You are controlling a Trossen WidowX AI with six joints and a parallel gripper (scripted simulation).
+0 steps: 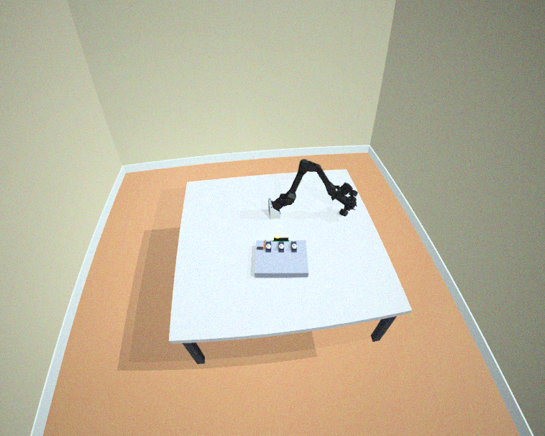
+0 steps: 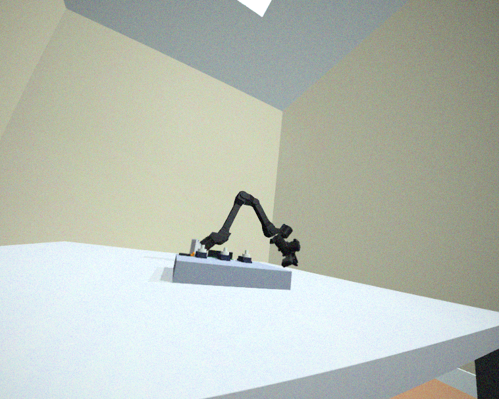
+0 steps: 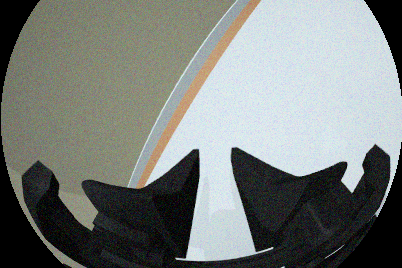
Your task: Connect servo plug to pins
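Observation:
The grey-blue holder sits mid-table with three small dark servos with white tops, such as the leftmost servo. A short orange lead shows beside that servo. A small dark piece left of it looks like the plug; its holes cannot be made out. A black strip with yellow and green runs along the holder's arm-side edge; single pins and the dot are too small to see. My gripper is partly open and empty, far right of the holder and above the table.
The white table has its right edge close to my gripper. The arm's pale base bracket stands behind the holder. The arm arches from it to the right. Walls stand beyond the table.

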